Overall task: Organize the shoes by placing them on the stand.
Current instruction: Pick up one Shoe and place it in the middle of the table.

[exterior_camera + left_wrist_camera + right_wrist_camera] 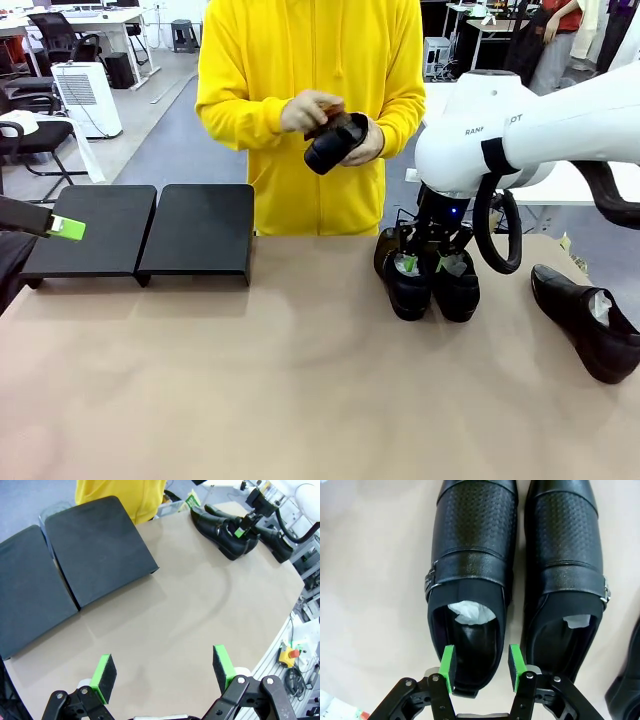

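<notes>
A person in a yellow top holds one black shoe (335, 142) in both hands above the table's far edge. Two more shoes (408, 287) (457, 288) stand side by side on the table, white paper in their openings. My right gripper (429, 265) hangs directly over their heels. In the right wrist view this gripper (482, 669) is part open over the heel of the left shoe (470, 555), its right pad above the gap beside the other shoe (565, 555). Another shoe (590, 322) lies at the right. The stand (200, 230) sits far left. My left gripper (165, 675) is open, holding nothing.
The stand's two black platforms (97, 545) (25, 585) carry nothing. Bare brown tabletop (250, 380) stretches between the stand and the shoes. A yellow box with a red button (289, 655) sits off the table's edge near the left arm.
</notes>
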{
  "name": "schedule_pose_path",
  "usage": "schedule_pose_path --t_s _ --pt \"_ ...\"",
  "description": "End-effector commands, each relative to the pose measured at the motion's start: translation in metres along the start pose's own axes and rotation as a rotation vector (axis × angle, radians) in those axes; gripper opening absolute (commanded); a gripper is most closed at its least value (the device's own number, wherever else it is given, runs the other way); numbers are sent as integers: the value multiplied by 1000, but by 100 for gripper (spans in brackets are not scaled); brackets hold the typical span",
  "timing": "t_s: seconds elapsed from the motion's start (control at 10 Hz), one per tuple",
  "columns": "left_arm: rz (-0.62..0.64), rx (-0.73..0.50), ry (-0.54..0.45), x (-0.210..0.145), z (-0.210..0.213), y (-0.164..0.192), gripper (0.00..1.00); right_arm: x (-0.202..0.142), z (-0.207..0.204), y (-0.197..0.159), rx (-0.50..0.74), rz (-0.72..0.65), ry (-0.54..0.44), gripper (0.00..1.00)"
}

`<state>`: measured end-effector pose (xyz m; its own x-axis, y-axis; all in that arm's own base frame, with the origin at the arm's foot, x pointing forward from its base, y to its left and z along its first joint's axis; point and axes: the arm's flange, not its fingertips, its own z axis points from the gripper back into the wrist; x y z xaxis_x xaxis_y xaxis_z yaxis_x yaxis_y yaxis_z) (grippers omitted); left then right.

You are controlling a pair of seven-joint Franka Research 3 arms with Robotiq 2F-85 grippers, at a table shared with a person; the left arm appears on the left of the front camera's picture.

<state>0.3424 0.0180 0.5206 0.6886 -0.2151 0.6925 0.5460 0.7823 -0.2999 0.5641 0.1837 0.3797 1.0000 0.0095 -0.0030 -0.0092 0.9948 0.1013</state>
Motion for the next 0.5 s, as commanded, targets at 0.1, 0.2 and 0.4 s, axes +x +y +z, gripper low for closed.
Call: schedule_pose_path --t_s 0.1,0.2,0.4 --pt "-11 -17 -10 0 1 1 100 13 -9 8 7 -69 -10 57" --pt "-11 -17 -10 0 1 1 100 15 -15 9 -9 -75 -1 57" --pt "-11 -17 -10 0 1 1 100 19 -23 8 -34 -82 5 57"
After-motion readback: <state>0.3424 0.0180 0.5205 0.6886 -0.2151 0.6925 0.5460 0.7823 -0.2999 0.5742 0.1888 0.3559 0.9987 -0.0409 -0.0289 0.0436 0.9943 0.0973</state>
